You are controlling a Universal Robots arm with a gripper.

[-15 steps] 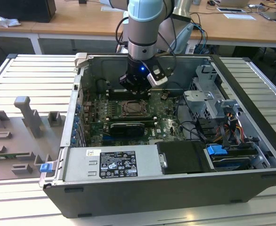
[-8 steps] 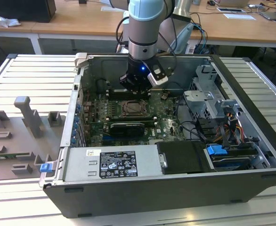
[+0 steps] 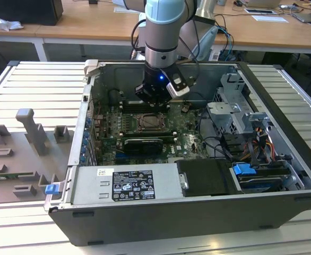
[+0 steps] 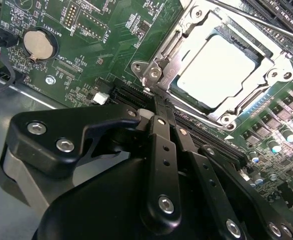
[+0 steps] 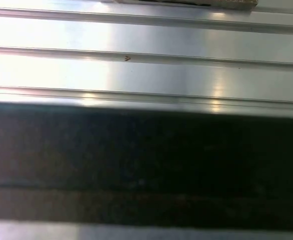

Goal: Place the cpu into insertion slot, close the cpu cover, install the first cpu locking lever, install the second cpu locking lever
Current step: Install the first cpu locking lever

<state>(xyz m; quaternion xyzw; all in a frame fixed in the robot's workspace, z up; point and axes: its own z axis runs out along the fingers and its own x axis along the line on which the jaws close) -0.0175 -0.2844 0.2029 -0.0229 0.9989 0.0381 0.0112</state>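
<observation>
The cpu [image 4: 214, 70] lies flat in the insertion slot [image 4: 226, 119], its pale silvery face showing through the cut-out of the cpu cover [image 4: 162, 70], which is folded down over it. A thin metal lever rod [image 4: 266, 25] runs along the socket's far side. My gripper [image 4: 158, 100] is shut with nothing in it, and its black fingers [image 4: 161, 150] end at one corner of the socket. In the exterior view the gripper [image 3: 154, 101] hangs inside the open case just above the insertion slot [image 3: 149, 123].
A coin battery [image 4: 38, 44] and a black card slot [image 4: 196, 132] lie on the green board. A black card [image 3: 142, 144], power supply [image 3: 126, 183] and drive cage [image 3: 235, 106] crowd the case. Grey fixtures [image 3: 33, 130] stand on the ribbed table [image 5: 146, 70].
</observation>
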